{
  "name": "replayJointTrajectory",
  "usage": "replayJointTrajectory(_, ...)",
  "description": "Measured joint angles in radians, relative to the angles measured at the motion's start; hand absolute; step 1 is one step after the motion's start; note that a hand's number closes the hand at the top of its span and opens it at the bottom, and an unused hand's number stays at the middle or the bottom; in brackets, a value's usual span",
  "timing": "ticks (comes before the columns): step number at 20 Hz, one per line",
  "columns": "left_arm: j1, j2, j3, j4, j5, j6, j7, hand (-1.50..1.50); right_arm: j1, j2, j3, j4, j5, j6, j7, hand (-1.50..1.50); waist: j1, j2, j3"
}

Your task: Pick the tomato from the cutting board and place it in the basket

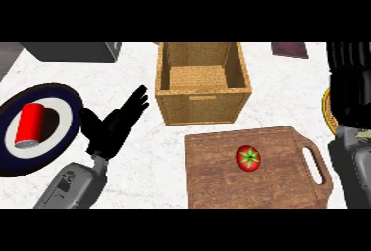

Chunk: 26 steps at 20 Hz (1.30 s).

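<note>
White marbled counter (145,162) fills the view from above. One brown cutting board (210,181) lies at lower centre, its handle slot toward the right edge. One red tomato (249,158) sits on the board slightly right of its middle, green stem star facing up. It looks a little taller than wide, with its longer side running toward and away from the robot.

One open wicker basket (203,105) stands just beyond the board's far edge, up and a little left of the tomato.

At lower left, the left hand (107,131) rests open above the counter with its fingers straight, pointing up and right and holding nothing. It is well apart from the tomato, which lies to its right and slightly nearer the robot. The right hand (351,83) shows as a black shape along the right edge; whether it is open or closed cannot be told. The right arm appears the nearer of the two to the tomato.

One dark-rimmed plate (69,100) at far left carries one red can (30,125).
</note>
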Motion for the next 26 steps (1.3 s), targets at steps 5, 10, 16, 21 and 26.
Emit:
replayJointTrajectory(5,0.116,0.037,0.035,0.057,-0.031,0.055,0.02,0.0,0.003,0.056,0.021,0.018,-0.032,0.015,0.006,1.5,0.006,-0.007,0.007)
replayJointTrajectory(10,0.182,0.078,0.068,0.074,-0.05,0.091,0.012,0.0,-0.002,0.139,0.193,0.048,0.037,0.046,-0.006,-1.5,0.031,-0.012,0.012)
replayJointTrajectory(16,0.248,0.087,0.077,0.047,-0.043,0.098,0.004,0.0,-0.032,0.241,0.39,0.124,0.313,-0.142,0.119,-1.5,0.019,-0.024,0.01)
replayJointTrajectory(21,0.288,0.098,0.094,0.043,-0.037,0.112,0.001,0.0,-0.093,0.118,0.442,0.143,0.555,-0.166,0.347,-1.5,-0.015,-0.047,0.002)
replayJointTrajectory(26,0.318,0.112,0.111,0.028,-0.024,0.118,0.01,0.0,-0.18,-0.035,0.458,0.098,0.678,0.0,0.611,-1.5,-0.047,-0.052,0.005)
